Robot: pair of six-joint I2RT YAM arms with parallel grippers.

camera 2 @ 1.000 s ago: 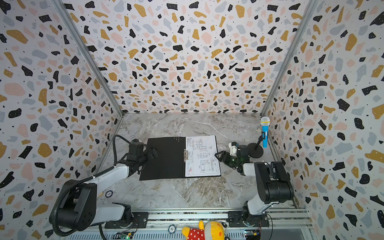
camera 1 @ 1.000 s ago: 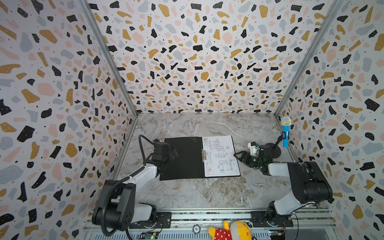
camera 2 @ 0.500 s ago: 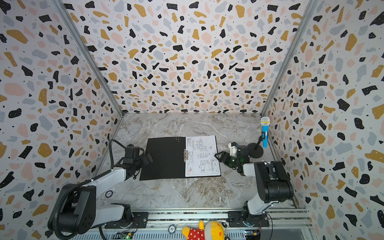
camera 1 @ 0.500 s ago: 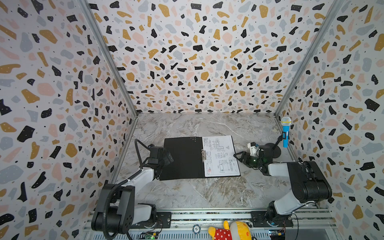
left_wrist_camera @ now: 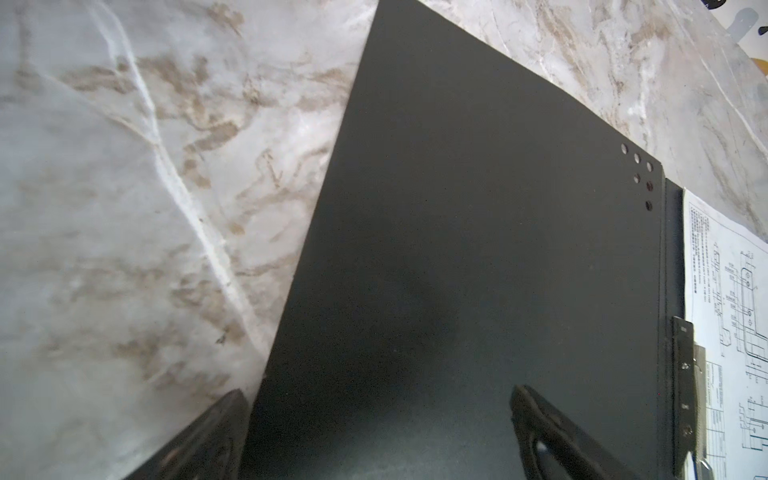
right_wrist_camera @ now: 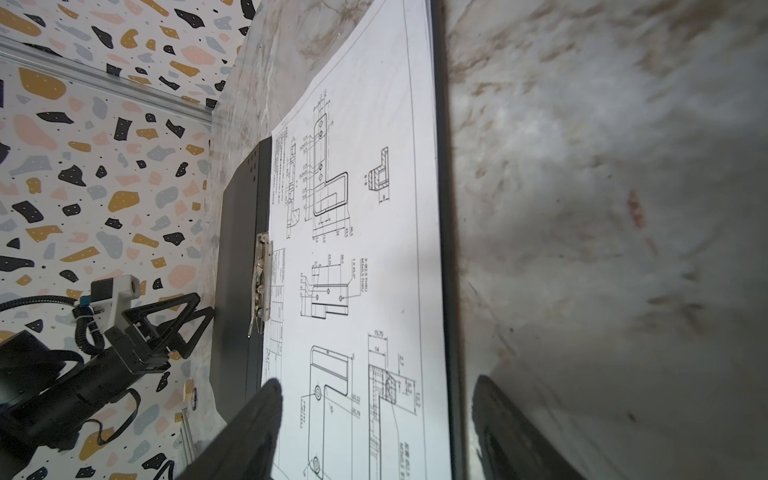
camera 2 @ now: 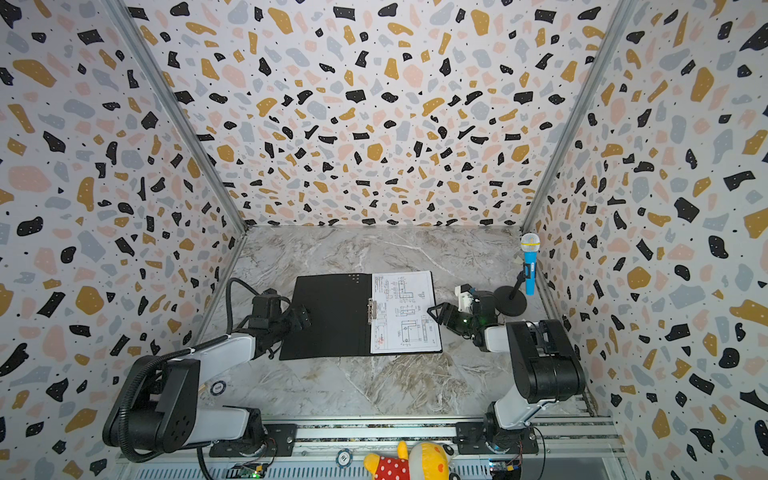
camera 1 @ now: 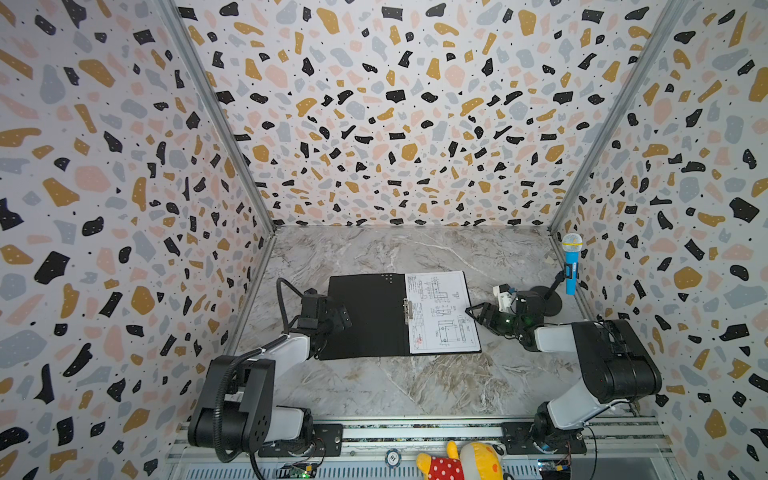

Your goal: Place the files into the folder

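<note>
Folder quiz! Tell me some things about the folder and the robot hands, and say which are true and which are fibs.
The folder lies open, black inside up. True.
The top sheet shows line drawings. True.
The sheet lies on the folder's left half. False: it lies on the right half.
The left gripper is shut on the folder. False: it is open at the left cover's edge.
The microphone is blue. True.
</note>
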